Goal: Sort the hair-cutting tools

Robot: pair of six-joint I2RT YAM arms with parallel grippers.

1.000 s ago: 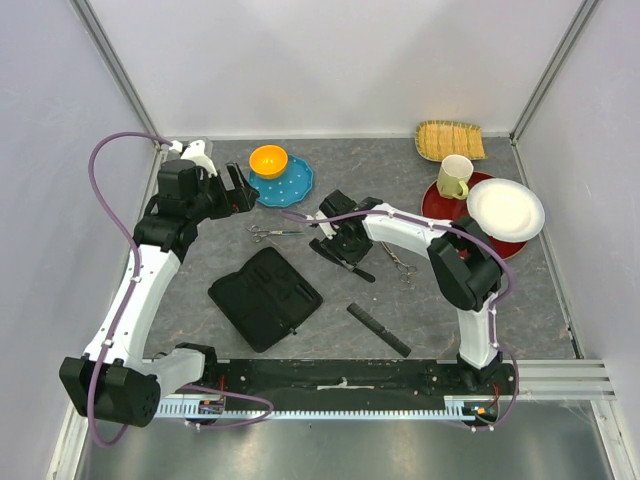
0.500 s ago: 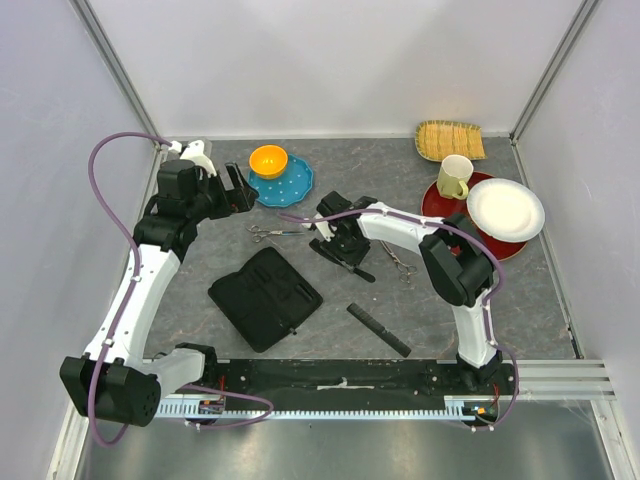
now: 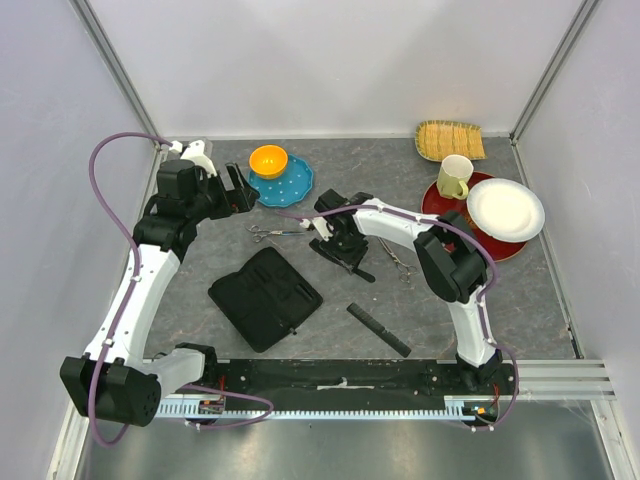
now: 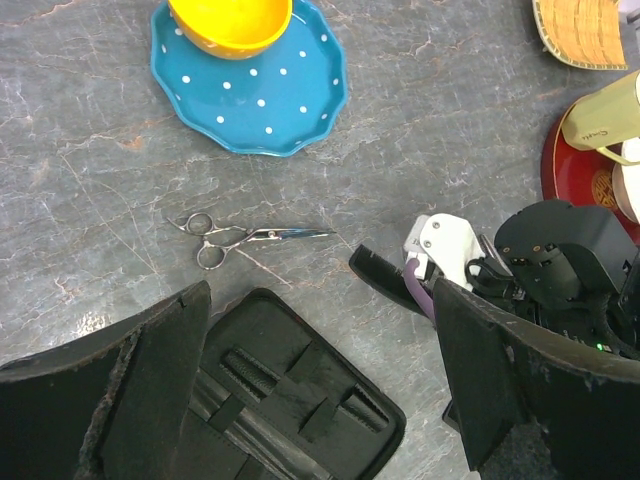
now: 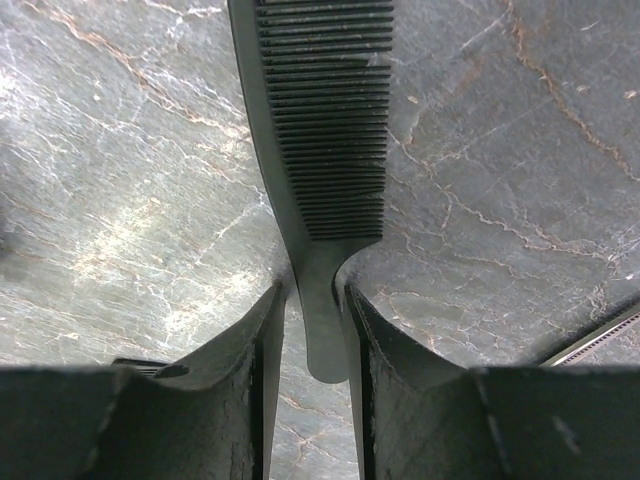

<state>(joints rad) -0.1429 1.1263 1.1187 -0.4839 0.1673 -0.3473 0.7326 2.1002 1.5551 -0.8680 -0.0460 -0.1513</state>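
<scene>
My right gripper (image 3: 343, 250) (image 5: 312, 292) is low over the table, its jaws narrowly apart on either side of the handle of a black comb (image 5: 330, 140); thin gaps show on both sides. That comb (image 3: 358, 271) lies on the table and also shows in the left wrist view (image 4: 383, 279). A second black comb (image 3: 378, 329) lies near the front. Silver scissors (image 3: 272, 234) (image 4: 240, 235) lie left of the right gripper. Another pair of scissors (image 3: 398, 262) lies to its right. My left gripper (image 3: 238, 190) (image 4: 318, 300) is open and empty, high above the scissors.
An open black zip case (image 3: 265, 297) (image 4: 290, 400) lies front left. At the back left a yellow bowl (image 3: 268, 160) sits on a blue plate (image 3: 295, 182). At the right are a red plate (image 3: 440, 205), a cream mug (image 3: 455, 177), a white plate (image 3: 505, 208) and a wicker tray (image 3: 450, 140).
My right arm's wrist has turned slightly and sunk a little over the comb. The comb, the scissors and my left arm have not moved.
</scene>
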